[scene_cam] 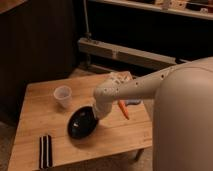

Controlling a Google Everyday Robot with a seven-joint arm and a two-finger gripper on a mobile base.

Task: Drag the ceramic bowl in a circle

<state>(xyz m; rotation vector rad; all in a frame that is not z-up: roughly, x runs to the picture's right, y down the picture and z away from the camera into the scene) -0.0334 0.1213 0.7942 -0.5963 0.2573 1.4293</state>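
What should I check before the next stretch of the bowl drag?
1. End effector at the right rim of the bowl: ok.
2. Hold on the bowl: ok; the shut gripper holds it by the rim.
3. Cup apart from the bowl: ok, though close, up and left of it.
4. Black sticks apart from the bowl: ok, near the front left corner.
5. Orange thing apart from the bowl: ok, just right of the gripper.
6. Bowl wholly on the table: no, it is lifted and tilted.
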